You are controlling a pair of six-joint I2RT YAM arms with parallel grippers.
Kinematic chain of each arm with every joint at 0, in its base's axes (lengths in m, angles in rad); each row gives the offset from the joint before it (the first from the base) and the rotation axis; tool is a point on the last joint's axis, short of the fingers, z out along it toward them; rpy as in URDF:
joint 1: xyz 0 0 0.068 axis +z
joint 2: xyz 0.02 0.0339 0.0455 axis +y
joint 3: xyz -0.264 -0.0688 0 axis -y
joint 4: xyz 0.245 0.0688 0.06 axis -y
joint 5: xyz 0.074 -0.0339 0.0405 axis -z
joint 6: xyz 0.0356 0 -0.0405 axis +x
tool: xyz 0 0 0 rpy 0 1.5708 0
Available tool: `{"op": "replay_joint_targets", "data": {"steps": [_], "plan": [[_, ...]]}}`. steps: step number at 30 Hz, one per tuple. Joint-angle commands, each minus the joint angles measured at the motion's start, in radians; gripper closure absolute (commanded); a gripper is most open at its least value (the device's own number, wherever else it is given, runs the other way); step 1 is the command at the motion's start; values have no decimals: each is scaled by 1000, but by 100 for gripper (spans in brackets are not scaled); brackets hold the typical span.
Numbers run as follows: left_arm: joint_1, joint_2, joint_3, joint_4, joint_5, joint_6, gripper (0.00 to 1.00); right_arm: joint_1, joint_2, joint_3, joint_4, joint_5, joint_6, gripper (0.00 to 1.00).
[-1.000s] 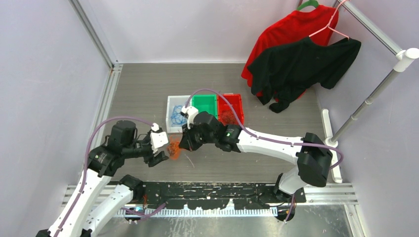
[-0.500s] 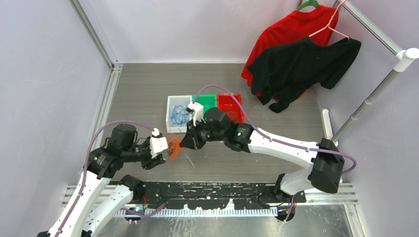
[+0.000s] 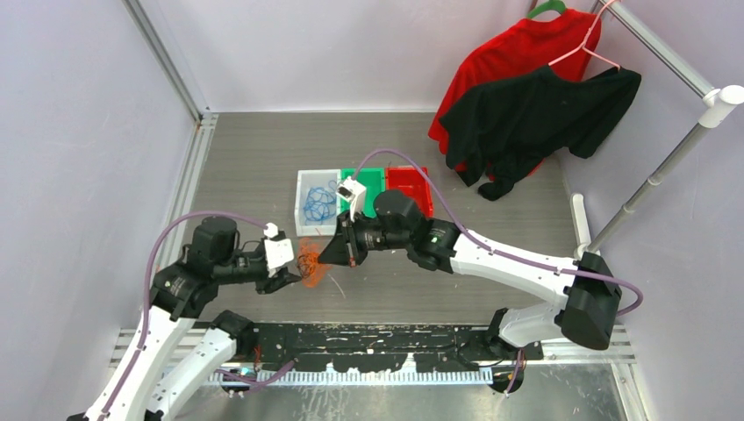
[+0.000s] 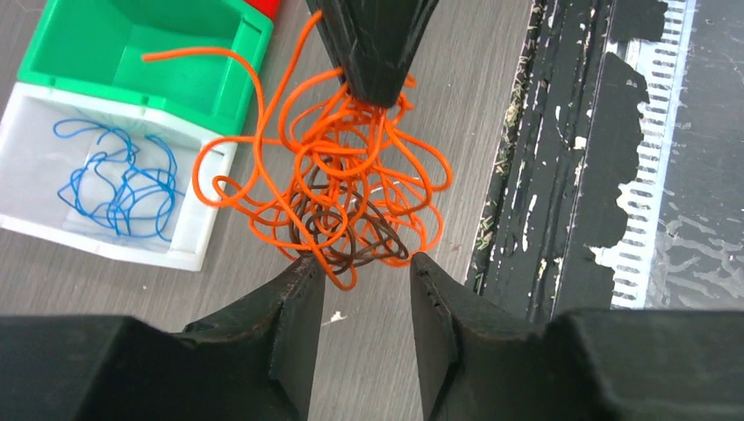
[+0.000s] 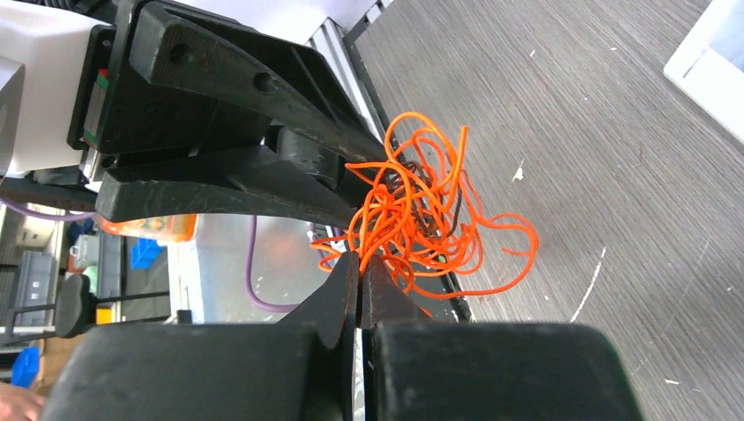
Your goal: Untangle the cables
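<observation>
Clamping the cables (image 4: 351, 189), the right hand (image 5: 358, 263) faces the left hand (image 4: 364, 267), spread apart, perhaps brushing the tangle.

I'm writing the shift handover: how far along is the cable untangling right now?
Done: blue cables lie by themselves in the white bin. In hand: the right end effector is shut on the orange and brown tangle; the left end effector is open, jaws either side of its lower loops. Left: separating the brown cable from the orange cables.
</observation>
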Motion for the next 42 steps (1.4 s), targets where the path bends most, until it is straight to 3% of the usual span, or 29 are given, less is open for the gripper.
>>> {"op": "replay_joint_targets", "data": {"steps": [1, 4, 10, 17, 25, 30, 33, 36, 39, 42], "plan": [[5, 30, 51, 72, 62, 13, 65, 0, -1, 18, 91, -40, 34, 99], [5, 35, 56, 45, 19, 46, 80, -8, -12, 10, 87, -29, 33, 99], [4, -3, 46, 71, -70, 56, 100, -53, -36, -19, 75, -22, 40, 99], [4, -11, 136, -69, -72, 130, 100, -170, -73, -96, 33, -3, 28, 99], [5, 59, 278, -275, 22, 173, 100, -172, -45, -104, -101, 201, -84, 99], [5, 131, 358, -393, 140, 118, 100, -171, 2, -80, -112, 290, -110, 95], [5, 168, 371, -407, 209, 58, 100, -164, 30, -56, -91, 293, -111, 87], [4, 159, 352, -363, 207, 3, 100, -157, 36, -50, -74, 289, -118, 64], [5, 117, 301, -290, 161, -19, 100, -153, 21, -57, -85, 304, -123, 50], [5, 86, 241, -215, 94, -28, 100, -145, -7, -75, -97, 326, -131, 44]]}}
